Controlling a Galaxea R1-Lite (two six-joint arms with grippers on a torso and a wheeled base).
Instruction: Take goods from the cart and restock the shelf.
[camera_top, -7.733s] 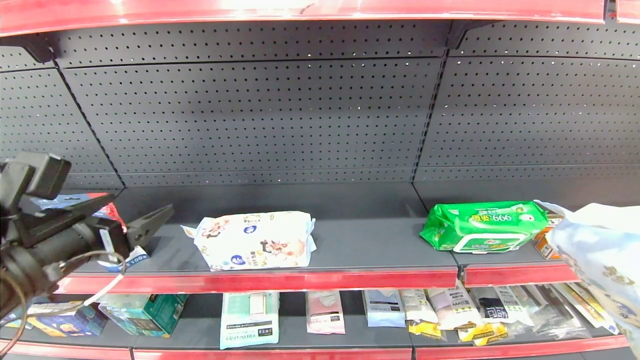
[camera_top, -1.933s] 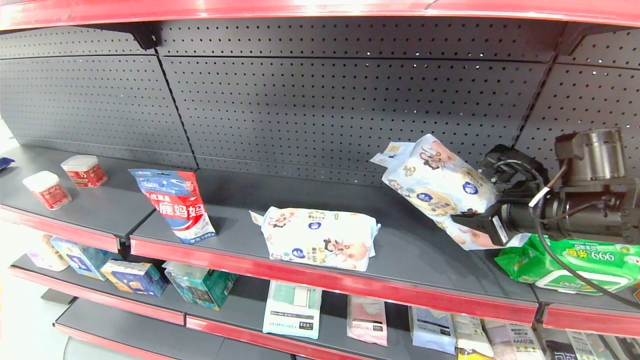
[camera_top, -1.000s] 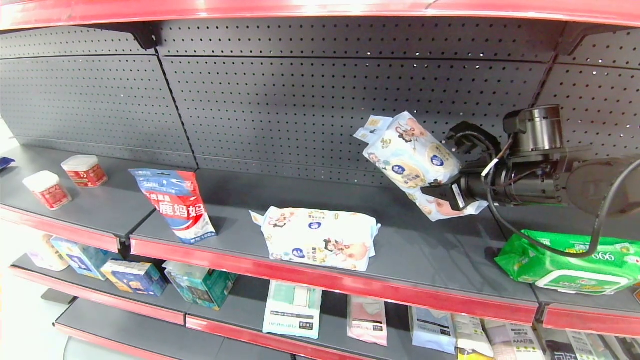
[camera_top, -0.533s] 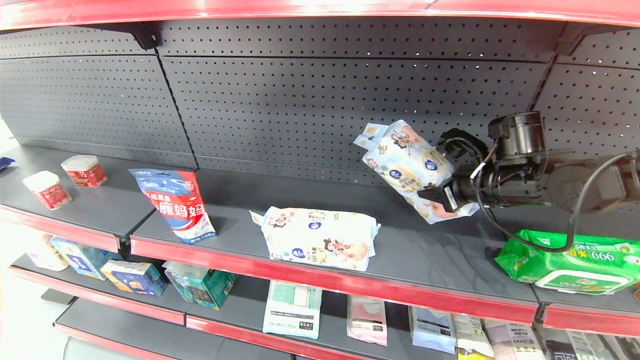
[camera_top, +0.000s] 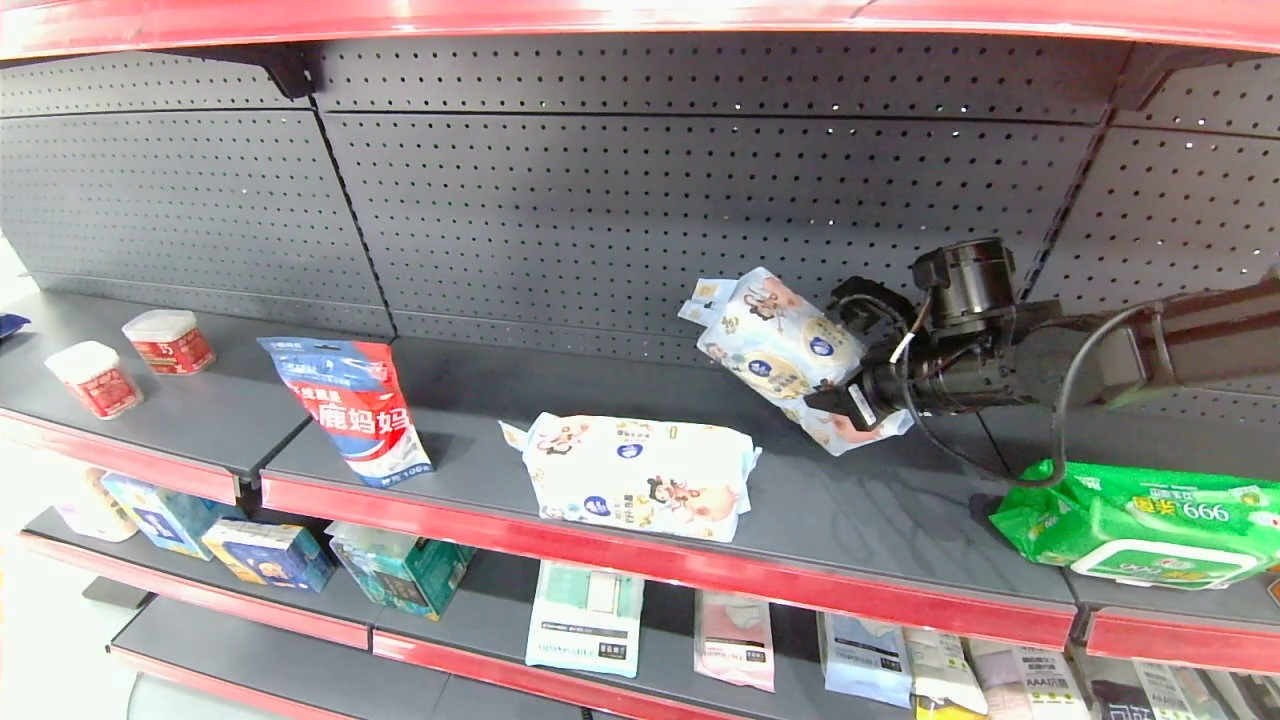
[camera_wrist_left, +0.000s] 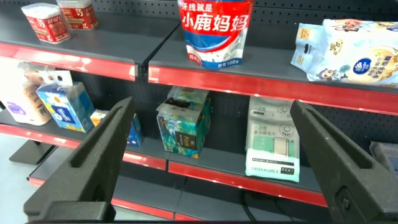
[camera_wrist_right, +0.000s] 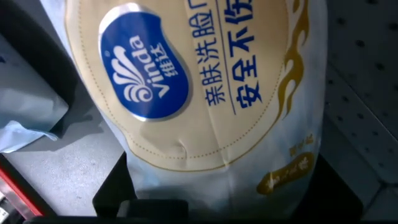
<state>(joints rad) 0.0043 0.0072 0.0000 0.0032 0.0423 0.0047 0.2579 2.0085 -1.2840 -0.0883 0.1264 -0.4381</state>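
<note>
Shelf (camera_top: 880, 520), wipes pack (camera_top: 770, 340) in right hand (camera_top: 838, 360)

Stretches the right arm (camera_top: 1180, 340) in from the right side, forearm almost level, wrist turned toward the middle, a cable looping beneath it. Clamps the right gripper (camera_top: 848, 350) on the end of a wipes pack (camera_top: 770, 335), one dark finger above and the other below, with the pack tilted and its far end raised. Holds the left gripper (camera_wrist_left: 211, 106) low and facing forward, its two dark fingers (camera_wrist_left: 93, 162) spread wide apart, gripping nothing and touching nothing.
</note>
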